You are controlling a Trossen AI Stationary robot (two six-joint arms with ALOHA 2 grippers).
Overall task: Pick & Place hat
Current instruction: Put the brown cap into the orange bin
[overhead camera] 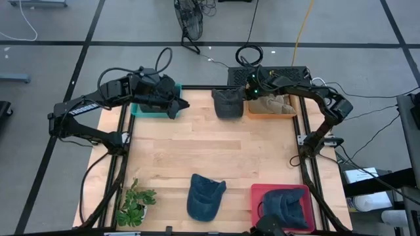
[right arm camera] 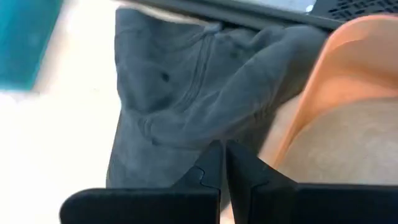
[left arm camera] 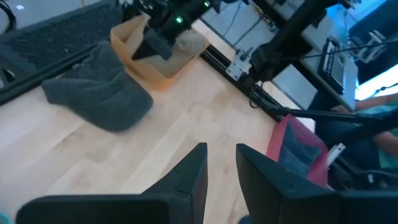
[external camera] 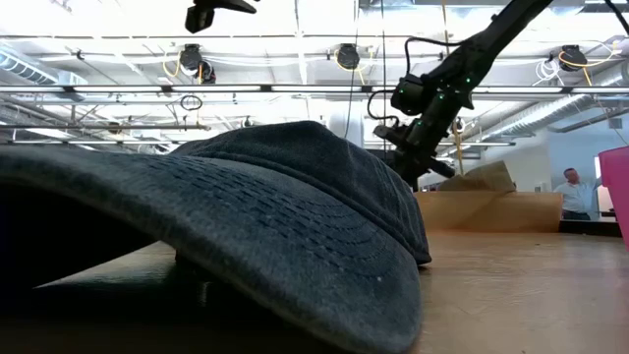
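Note:
A grey hat (overhead camera: 228, 105) lies on the table's far middle, close beside an orange bin (overhead camera: 289, 113) that holds a tan hat (overhead camera: 272, 103). My right gripper (right arm camera: 222, 148) is shut and points slanting down at the grey hat (right arm camera: 186, 81), on its side next to the orange bin (right arm camera: 348, 56). My left gripper (left arm camera: 221, 148) is open with nothing between its fingers. It hovers at the far left by a teal bin (overhead camera: 141, 111). A blue hat (overhead camera: 205, 196) rests brim-down near the front edge and fills the low view. My right gripper's shut fingertips stand over the grey hat's crown (right arm camera: 205, 134), on the side toward the orange bin, coming slanting down from the far right. Whether they touch the cloth, I cannot tell.
At the front right a red bin (overhead camera: 259, 193) holds another blue hat (overhead camera: 289, 208). A small green plant (overhead camera: 136, 202) stands at the front left. Bare wood stretches across the table's middle. A person shows far off in the low view (external camera: 570, 187).

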